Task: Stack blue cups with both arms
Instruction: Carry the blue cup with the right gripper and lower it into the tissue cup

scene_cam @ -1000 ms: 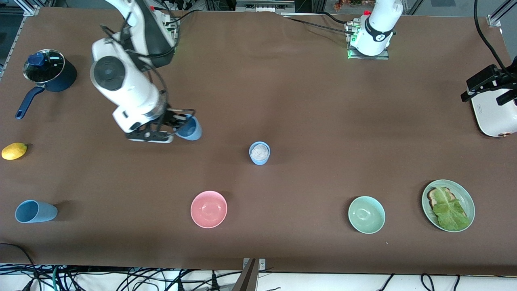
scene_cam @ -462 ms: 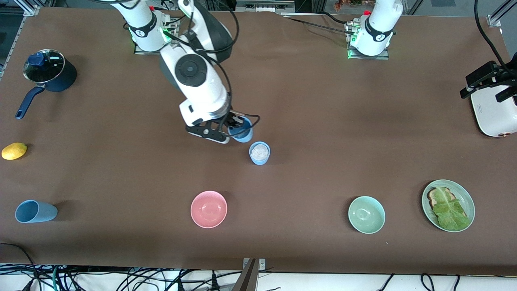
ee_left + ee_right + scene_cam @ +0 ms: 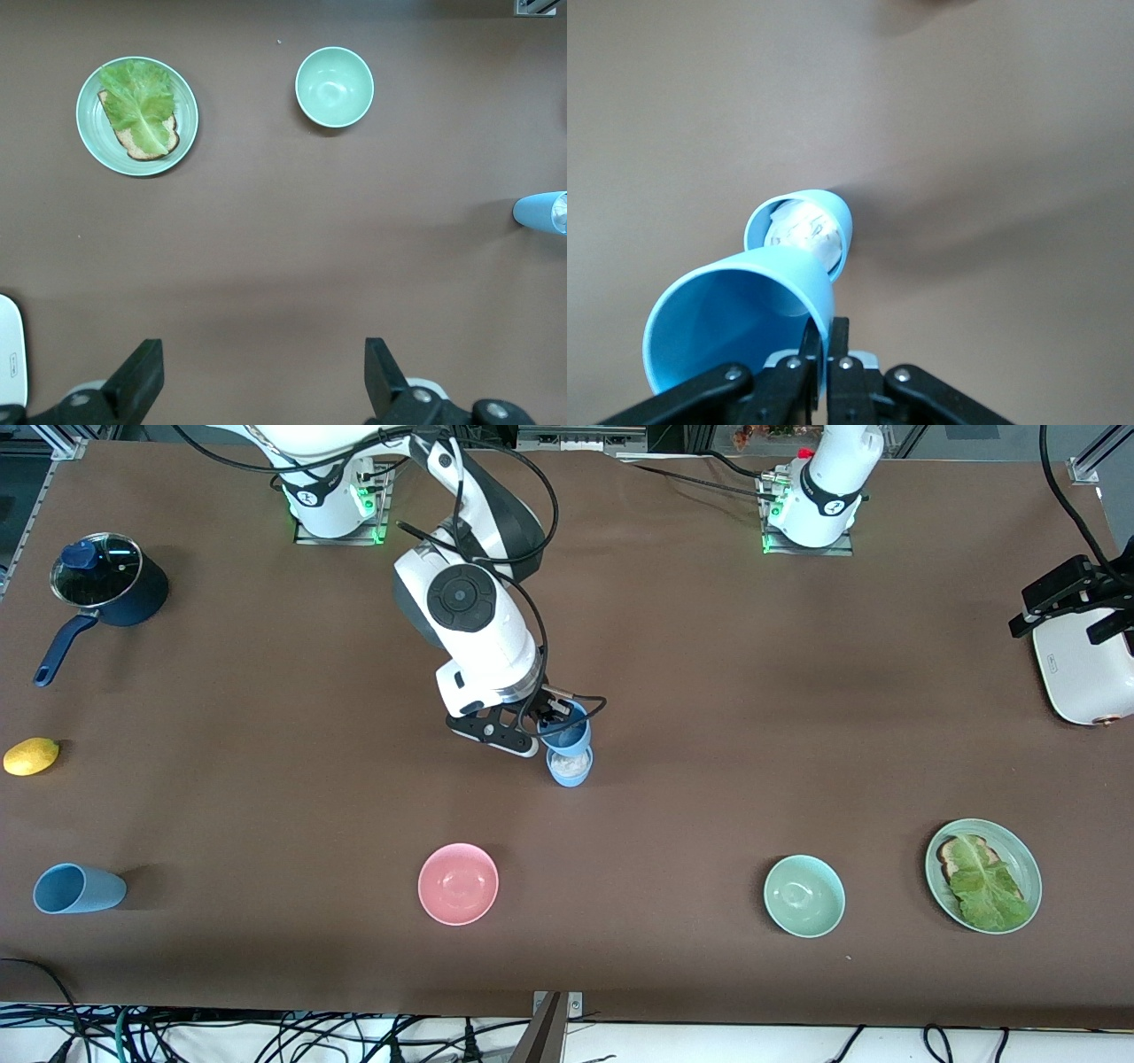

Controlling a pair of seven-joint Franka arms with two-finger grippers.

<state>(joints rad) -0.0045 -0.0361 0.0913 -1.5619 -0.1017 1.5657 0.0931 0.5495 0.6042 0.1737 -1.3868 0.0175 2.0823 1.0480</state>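
Note:
My right gripper point(image 3: 551, 722) is shut on the rim of a light blue cup point(image 3: 567, 735) and holds it tilted just above a second blue cup point(image 3: 570, 772) that stands upright at the table's middle. The standing cup has something white and crumpled inside. In the right wrist view the fingers point(image 3: 826, 341) pinch the held cup's wall point(image 3: 735, 310), with the standing cup point(image 3: 799, 232) right under it. My left gripper point(image 3: 1067, 615) waits high over the left arm's end of the table, open and empty point(image 3: 257, 381). The standing cup also shows in the left wrist view point(image 3: 540, 212).
A third blue cup point(image 3: 78, 888) stands upright near the front camera at the right arm's end. A pink bowl point(image 3: 458, 883), a mint bowl point(image 3: 804, 895), a plate with lettuce toast point(image 3: 983, 875), a lemon point(image 3: 31, 755), a saucepan point(image 3: 106, 580) and a white appliance point(image 3: 1085, 677) stand around.
My right arm has carried the blue cup from the right arm's end toward the table's middle, and it now hangs over the standing cup. The left gripper has barely moved.

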